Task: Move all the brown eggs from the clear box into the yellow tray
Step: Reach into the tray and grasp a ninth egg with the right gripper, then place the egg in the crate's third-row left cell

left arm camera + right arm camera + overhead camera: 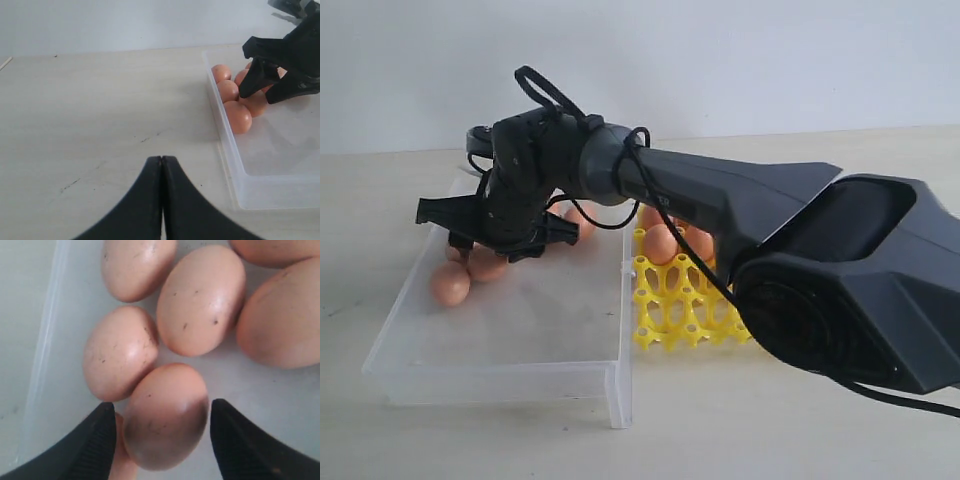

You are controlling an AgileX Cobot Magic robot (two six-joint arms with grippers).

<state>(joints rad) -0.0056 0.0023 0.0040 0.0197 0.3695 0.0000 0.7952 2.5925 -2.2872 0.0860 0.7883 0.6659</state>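
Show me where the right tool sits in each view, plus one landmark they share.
Exterior view: right tool left of centre, hanging over the brown eggs in the clear box.
Left wrist view: right tool across the table, above the same brown eggs.
Right wrist view: right tool open, tips straddling one of the brown eggs.
Shared landmark: the clear box wall beside the egg cluster.

Arm (pixel 740 200): dark, reaching from lower right toward left.
Gripper (pixel 492 245): low over brown eggs (pixel 450 283) in clear box (pixel 520 360).
Yellow tray (pixel 685 315): just right of box, holding eggs at rear.
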